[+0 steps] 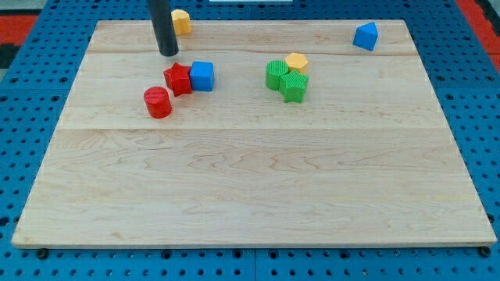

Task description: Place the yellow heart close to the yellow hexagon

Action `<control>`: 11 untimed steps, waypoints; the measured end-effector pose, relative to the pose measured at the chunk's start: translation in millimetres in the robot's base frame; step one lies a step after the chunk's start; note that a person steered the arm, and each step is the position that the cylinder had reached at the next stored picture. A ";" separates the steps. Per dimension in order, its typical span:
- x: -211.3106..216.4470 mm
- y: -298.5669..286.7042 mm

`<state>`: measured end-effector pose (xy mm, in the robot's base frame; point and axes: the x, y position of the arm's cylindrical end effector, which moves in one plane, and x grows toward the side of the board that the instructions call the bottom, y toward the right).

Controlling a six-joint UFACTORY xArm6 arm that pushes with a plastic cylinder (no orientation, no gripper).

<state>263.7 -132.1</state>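
The rod is standing upright near the view's top left, and my tip [168,54] is resting on the table [250,179], just above the red star [179,79] without touching it. There are no jaws on this rig, so their state cannot be told.

The yellow heart [181,21] is lying at the table's top edge, just to the right of the rod; its shape is partly hidden by the rod and is probably a heart. The yellow hexagon [297,62] is sitting well apart from it, toward the view's right, touching the two green blocks below it: a rounded green block [276,75] on the left and a green star-like block [294,87] on the right.

The blue cube [202,76] is pressing against the right side of the red star. The red cylinder [158,102] is standing just below and left of the star. A blue triangular block [366,36] is sitting alone near the top right corner.
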 end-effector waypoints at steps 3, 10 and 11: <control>45.6 56.5; -42.0 -55.7; -72.3 -58.9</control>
<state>191.4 -191.0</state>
